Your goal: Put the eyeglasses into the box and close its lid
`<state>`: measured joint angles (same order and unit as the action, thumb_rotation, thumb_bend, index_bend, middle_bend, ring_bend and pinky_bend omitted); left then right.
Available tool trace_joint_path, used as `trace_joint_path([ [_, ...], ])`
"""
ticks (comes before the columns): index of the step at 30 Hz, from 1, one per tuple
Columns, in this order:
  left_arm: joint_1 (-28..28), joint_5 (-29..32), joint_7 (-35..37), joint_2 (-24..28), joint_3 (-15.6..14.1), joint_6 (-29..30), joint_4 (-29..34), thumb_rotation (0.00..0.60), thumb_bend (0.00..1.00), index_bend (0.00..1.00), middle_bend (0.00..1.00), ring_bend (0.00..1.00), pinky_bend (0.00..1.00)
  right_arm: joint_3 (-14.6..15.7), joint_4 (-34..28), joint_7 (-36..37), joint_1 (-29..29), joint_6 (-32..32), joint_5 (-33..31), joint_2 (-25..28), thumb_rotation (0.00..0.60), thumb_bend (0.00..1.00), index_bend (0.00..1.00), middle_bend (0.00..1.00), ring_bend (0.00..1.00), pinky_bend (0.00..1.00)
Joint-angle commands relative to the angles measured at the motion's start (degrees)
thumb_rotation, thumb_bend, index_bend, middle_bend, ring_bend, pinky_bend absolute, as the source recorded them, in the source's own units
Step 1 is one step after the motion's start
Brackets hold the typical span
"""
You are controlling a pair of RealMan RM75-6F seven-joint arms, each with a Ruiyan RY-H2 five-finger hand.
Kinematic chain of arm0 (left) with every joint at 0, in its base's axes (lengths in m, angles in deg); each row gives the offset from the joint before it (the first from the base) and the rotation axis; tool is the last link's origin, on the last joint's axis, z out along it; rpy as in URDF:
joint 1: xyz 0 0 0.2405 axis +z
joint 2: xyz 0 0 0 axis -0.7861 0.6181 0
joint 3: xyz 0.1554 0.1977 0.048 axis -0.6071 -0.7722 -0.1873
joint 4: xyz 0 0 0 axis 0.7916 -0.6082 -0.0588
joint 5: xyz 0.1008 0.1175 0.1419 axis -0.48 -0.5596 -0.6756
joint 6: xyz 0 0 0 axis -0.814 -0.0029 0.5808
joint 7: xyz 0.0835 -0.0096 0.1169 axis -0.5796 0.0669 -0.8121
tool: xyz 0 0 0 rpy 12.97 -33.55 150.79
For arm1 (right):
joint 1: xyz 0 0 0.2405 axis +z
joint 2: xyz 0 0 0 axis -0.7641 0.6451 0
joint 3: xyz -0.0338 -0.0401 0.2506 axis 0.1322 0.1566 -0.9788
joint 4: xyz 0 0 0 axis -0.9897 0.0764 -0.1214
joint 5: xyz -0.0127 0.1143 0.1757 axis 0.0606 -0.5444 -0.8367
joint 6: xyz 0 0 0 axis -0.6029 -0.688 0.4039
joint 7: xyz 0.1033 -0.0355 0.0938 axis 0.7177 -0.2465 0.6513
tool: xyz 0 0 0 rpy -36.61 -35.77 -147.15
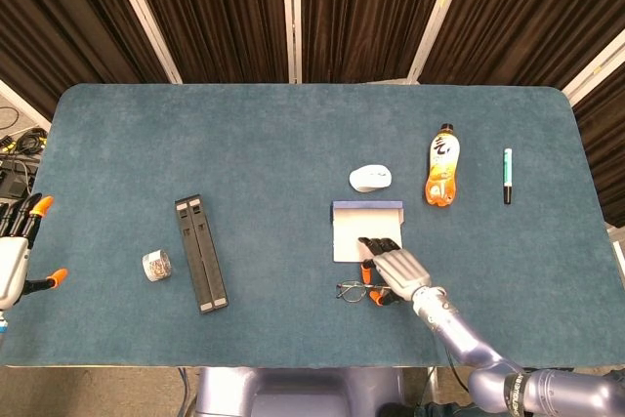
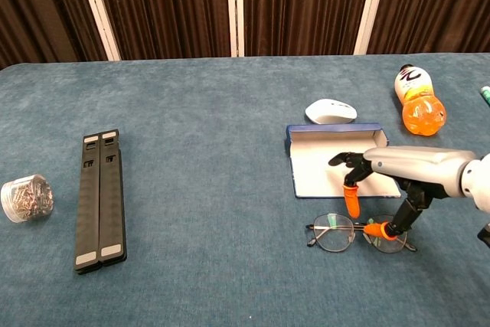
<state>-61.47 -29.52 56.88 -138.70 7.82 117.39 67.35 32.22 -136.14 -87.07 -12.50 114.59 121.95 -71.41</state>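
Note:
The thin-rimmed eyeglasses lie flat on the blue table, just in front of the open box, which has a white inside and a blue back edge. My right hand hovers over the glasses' right half with fingers spread. Its orange thumb tip touches the frame by the right lens, and one fingertip hangs just above the bridge. The glasses rest on the table, not lifted. My left hand waits off the table's left edge, fingers apart and holding nothing; only the head view shows it.
A white mouse sits just behind the box. An orange bottle and a green pen lie to the right. A folded black stand and a small clear jar lie on the left.

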Motion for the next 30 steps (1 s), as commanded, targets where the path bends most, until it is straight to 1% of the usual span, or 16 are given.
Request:
trace_joint_path([
  [1, 0.05, -0.02, 0.08, 0.07, 0.04, 0.07, 0.02, 0.600, 0.00, 0.00, 0.00, 0.00, 0.00, 0.33, 0.45, -0.39, 0.12, 0.31, -0.01, -0.41, 0.600, 0.26, 0.53, 0.00, 0.00, 0.00],
  [19, -0.07, 0.06, -0.11, 0.02, 0.02, -0.53, -0.01, 0.600, 0.00, 0.00, 0.00, 0.00, 0.00, 1.08, 2.09, -0.62, 0.78, 0.75, -0.80, -2.11, 0.600, 0.28, 0.55, 0.00, 0.00, 0.00],
  [26, -0.12, 0.17, -0.05, 0.05, 0.07, -0.73, -0.06, 0.600, 0.00, 0.00, 0.00, 0.00, 0.00, 1.11, 2.11, -0.69, 0.99, 0.85, -1.21, -2.30, 0.600, 0.36, 0.60, 0.00, 0.00, 0.00],
  [30, -0.17, 0.29, -0.04, 0.04, 0.12, -0.86, -0.10, 0.600, 0.00, 0.00, 0.00, 0.00, 0.00, 0.96, 2.02, -0.36, 1.10, 0.94, -1.21, -2.26, 0.600, 0.37, 0.61, 0.00, 0.00, 0.00],
])
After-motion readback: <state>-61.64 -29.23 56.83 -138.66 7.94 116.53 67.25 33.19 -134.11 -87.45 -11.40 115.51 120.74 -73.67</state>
